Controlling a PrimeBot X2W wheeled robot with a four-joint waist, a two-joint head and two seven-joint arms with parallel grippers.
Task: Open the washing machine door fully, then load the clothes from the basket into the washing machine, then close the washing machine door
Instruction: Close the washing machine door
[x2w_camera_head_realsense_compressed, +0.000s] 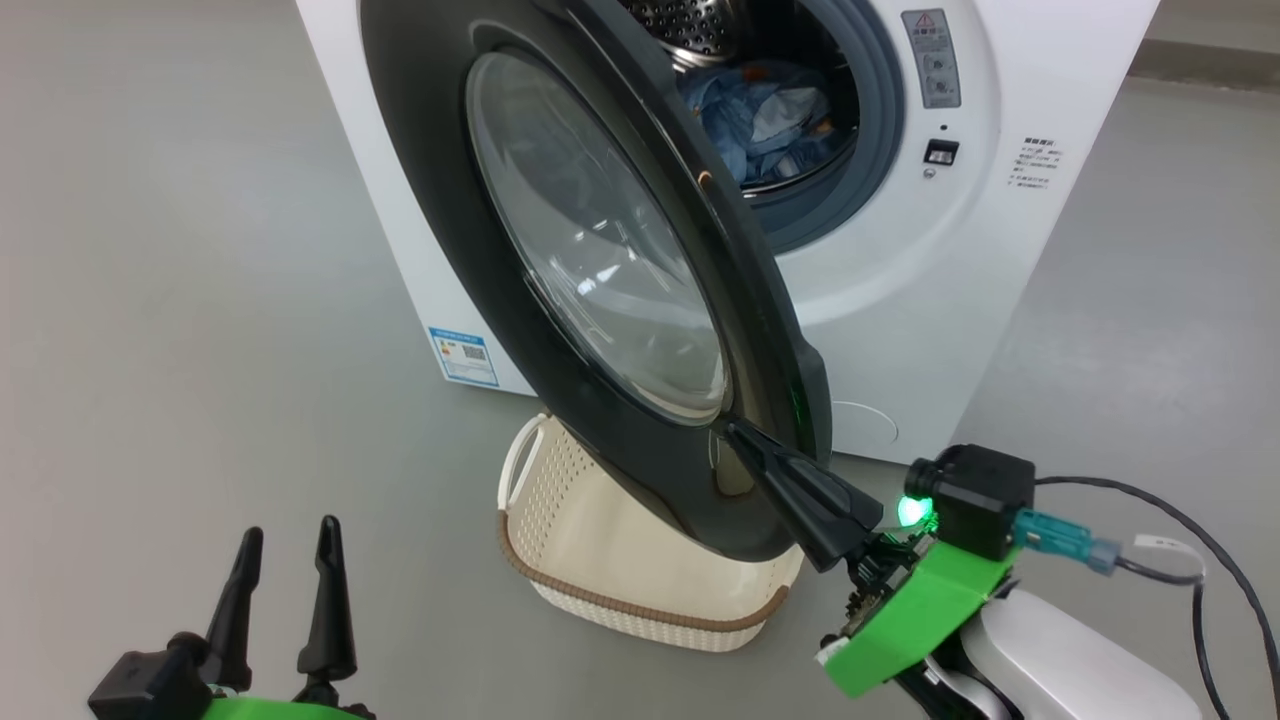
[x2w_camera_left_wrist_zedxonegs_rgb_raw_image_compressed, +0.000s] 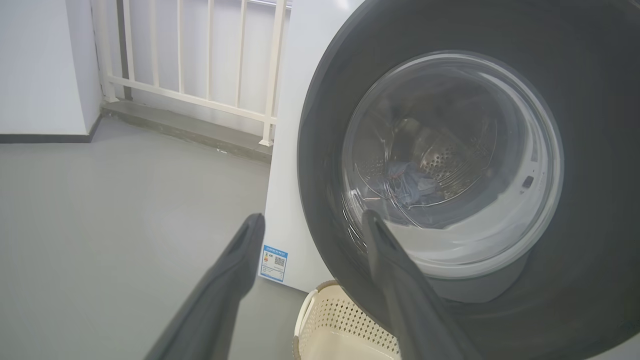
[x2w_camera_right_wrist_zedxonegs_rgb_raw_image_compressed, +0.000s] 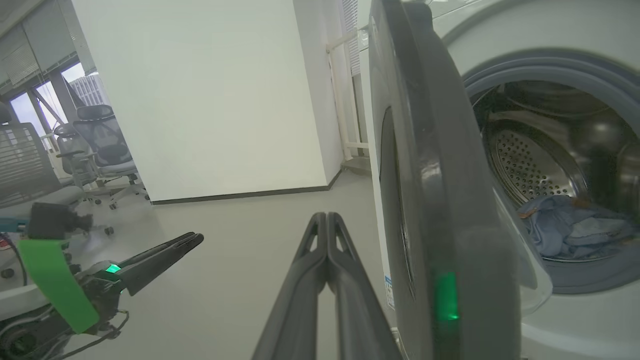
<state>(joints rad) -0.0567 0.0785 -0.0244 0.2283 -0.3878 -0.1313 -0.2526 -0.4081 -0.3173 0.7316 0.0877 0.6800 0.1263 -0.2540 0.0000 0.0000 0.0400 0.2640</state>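
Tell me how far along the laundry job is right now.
Done: the clothes lie inside the washing machine, and what shows of the basket looks empty. In hand: the right gripper, jaws shut, sits at the outer face of the half-open washing machine door. Left: shutting that door. The left gripper hangs open, idle.

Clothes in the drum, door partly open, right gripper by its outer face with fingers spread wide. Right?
Wrong on the fingers: the right gripper is shut, fingers together, per the right wrist view. Clothes in the drum, door partly open: correct.
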